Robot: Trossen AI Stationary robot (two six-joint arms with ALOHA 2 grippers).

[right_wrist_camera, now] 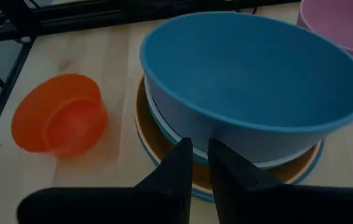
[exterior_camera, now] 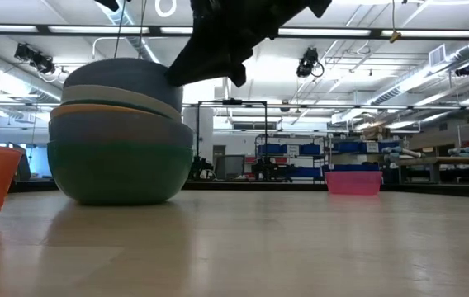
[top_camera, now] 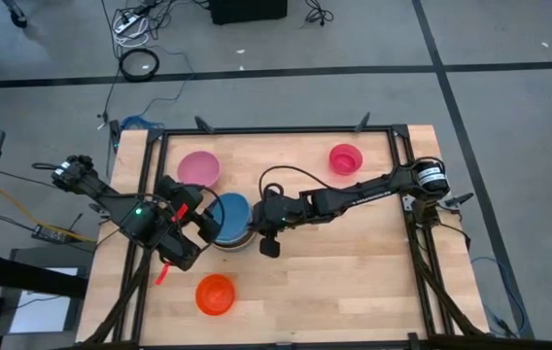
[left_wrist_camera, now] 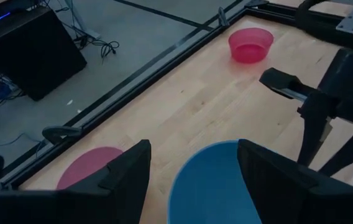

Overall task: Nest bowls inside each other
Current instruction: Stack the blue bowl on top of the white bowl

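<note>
Several nested bowls form a stack (top_camera: 229, 218) (exterior_camera: 119, 148) at the table's middle left. A blue bowl (right_wrist_camera: 251, 68) sits askew on top of it. My left gripper (left_wrist_camera: 194, 149) (top_camera: 206, 226) is open at the stack's left side. One of its fingers is over the blue bowl's inside, the other outside its rim. My right gripper (right_wrist_camera: 200, 149) (top_camera: 258, 229) is shut and points slanting down at the stack's right side. A pink bowl (top_camera: 198, 167), a magenta bowl (top_camera: 345, 158) and an orange bowl (top_camera: 215, 294) rest singly on the wood. My left gripper's fingers hover well above the blue bowl, and neither one touches it. My right gripper's fingertips (right_wrist_camera: 186, 149) stand beside the blue bowl's rim at the top of the stack, coming from the table's right; I cannot tell whether they touch.
The black frame rail (top_camera: 276, 129) runs around the wooden table. Bare wood lies right of the stack and along the near edge beside the orange bowl. The pink bowl stands just beyond the stack.
</note>
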